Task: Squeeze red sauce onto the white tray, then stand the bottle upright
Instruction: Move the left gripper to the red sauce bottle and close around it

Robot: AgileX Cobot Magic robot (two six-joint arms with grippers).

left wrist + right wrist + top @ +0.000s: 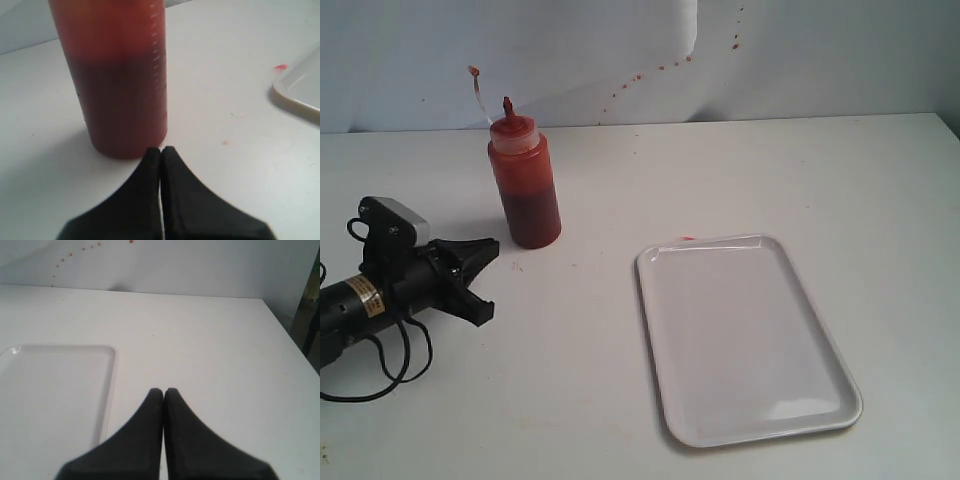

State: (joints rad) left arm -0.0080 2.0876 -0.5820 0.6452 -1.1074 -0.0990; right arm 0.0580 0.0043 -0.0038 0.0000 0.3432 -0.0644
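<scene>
**A:** The bottle (525, 190) is standing upright on the table (820, 170), over on the left. The red sauce (532, 222) is sitting dark in its lower half, with a thinner red film coating the wall above.

**B:** The nozzle (507, 105) is pointing straight up, and the tip cap (473, 70) is sticking out on its thin tether beside it.

**A:** The left gripper (161, 152) is lying low and aiming at the bottle's base, jaws pressing flat together, gripping nothing.

**B:** Is it touching?

**A:** No, the exterior view is showing a sliver of table between the tips and the bottle.

**B:** The white tray (740, 330) is lying flat to the right of the bottle, well apart from it. A small red spot (687, 238) is sitting right at its far rim.

**A:** The right gripper (163, 391) is pointing across bare table just beside the tray's edge. Its jaws are closing tight on nothing too.

**B:** And red specks (660, 68) are dotting the backdrop (820, 50) behind.
</scene>
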